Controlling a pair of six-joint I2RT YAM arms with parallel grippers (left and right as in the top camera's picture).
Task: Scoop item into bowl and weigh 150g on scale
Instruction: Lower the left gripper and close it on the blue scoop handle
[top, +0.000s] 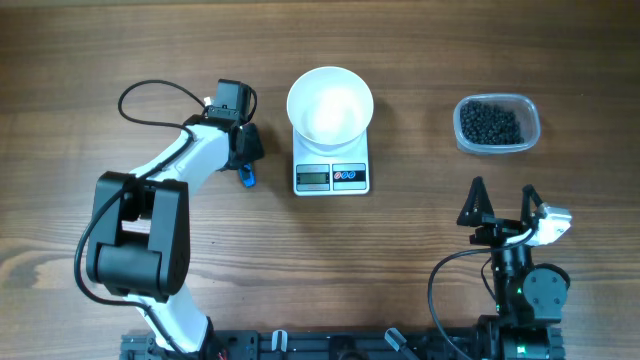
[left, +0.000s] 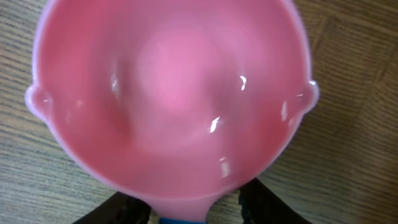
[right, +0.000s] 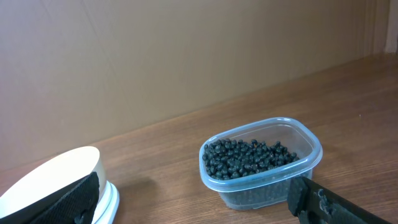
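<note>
A white bowl (top: 330, 103) stands on the small white scale (top: 332, 178), and its inside looks bare. The black beads (top: 490, 124) lie in a clear plastic tub (top: 530, 128) at the back right. The left wrist view is filled by a pink scoop (left: 174, 93) lying on the wood. Its blue handle (top: 246, 178) pokes out below my left gripper (top: 244, 158), left of the scale. That gripper's fingers (left: 267, 205) stand either side of the scoop's neck, with wood showing in the gap on the right. My right gripper (top: 502, 192) is open and holds nothing, near the front, short of the tub.
The right wrist view shows the tub (right: 261, 180) of beads (right: 249, 155) straight ahead, the bowl (right: 56, 171) at the left edge, and a brown wall behind. A black cable (top: 150, 95) loops behind the left arm. Bare wood lies between scale and tub.
</note>
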